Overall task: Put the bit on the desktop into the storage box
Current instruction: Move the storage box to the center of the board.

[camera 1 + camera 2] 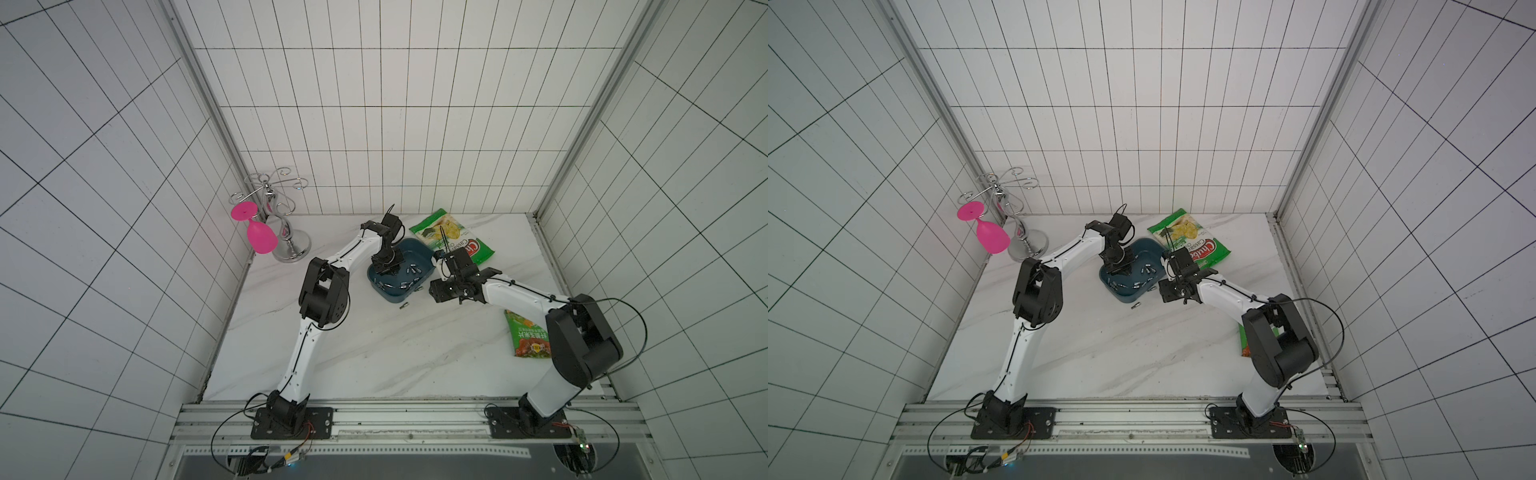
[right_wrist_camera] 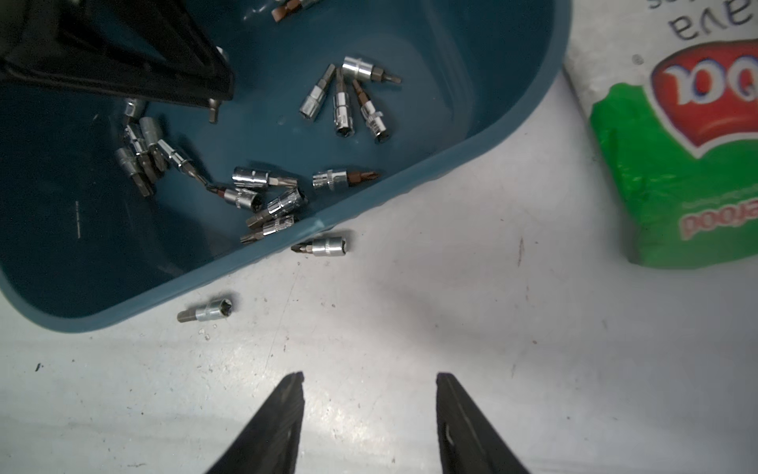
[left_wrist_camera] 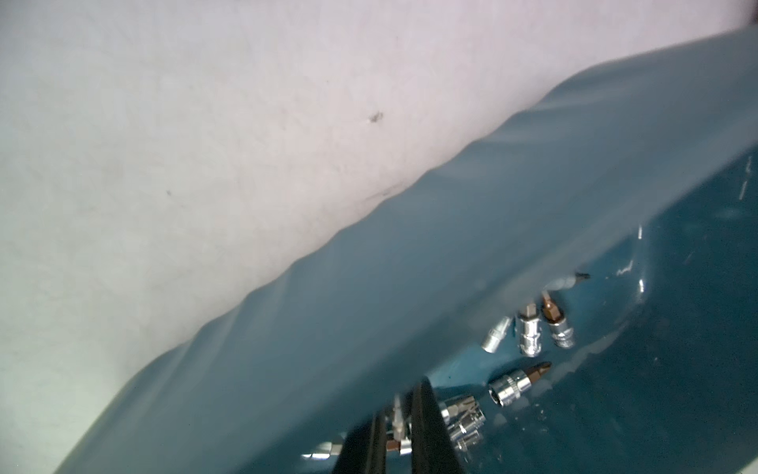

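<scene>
Surface [image 1: 374,353] carries the storage box [image 1: 417,251] far-centre. Left tool [image 3: 400,404] hovers over it, pinching a held bit [image 2: 212,114]; release looks due. Right tool [image 2: 369,381], spread and empty, hangs right of the box. Rim bit [image 2: 324,246] touches the box's near-right wall outside. Corner bit [image 2: 205,310] lies further left. Both are clear of the right tool. Next, probably: right tool drops over the rim bit and squeezes.

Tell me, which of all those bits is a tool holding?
The bit pinched in the left tool, over the box. All others lie loose: most in the box, two on the desktop beside it.
</scene>
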Controlling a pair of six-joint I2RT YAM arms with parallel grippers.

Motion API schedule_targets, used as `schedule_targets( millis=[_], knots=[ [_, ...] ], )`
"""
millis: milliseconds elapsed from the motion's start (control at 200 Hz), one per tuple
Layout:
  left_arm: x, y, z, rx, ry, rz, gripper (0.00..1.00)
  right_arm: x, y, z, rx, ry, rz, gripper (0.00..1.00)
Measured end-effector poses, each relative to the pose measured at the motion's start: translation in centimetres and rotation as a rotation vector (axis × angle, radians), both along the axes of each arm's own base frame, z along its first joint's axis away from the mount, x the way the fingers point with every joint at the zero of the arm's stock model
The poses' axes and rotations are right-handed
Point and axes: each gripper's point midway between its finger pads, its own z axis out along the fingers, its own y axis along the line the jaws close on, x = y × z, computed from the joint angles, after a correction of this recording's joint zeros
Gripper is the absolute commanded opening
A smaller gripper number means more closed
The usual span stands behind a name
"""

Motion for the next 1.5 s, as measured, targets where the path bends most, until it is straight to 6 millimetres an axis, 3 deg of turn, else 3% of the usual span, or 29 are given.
schedule_targets(
  millis=[225,500,760,950,1285,1499],
  knots=[
    [-0.1,-0.1,-0.2,0.002,0.004,-0.002,0.00,-0.3,0.9,-1.9,0.032,0.016,0.041,0.57],
    [-0.2,0.1,-0.5,0.008,0.009,-0.002,0.00,0.2,2.0,-2.8,0.074,0.010,0.067,0.59],
    [-0.9,0.7,-1.4,0.034,0.036,-0.003,0.20,0.2,2.4,-3.2,0.083,0.019,0.076,0.59],
    [-1.2,1.0,-1.4,0.041,0.037,-0.005,0.25,0.3,2.6,-3.0,0.089,0.015,0.080,0.60],
    [-2.4,2.8,-0.7,0.076,0.044,0.012,0.28,0.5,3.0,-3.2,0.097,0.024,0.095,0.61],
    [-2.9,5.0,0.0,0.091,0.046,0.044,0.28,0.9,3.4,-2.7,0.103,0.016,0.103,0.62]
  ],
)
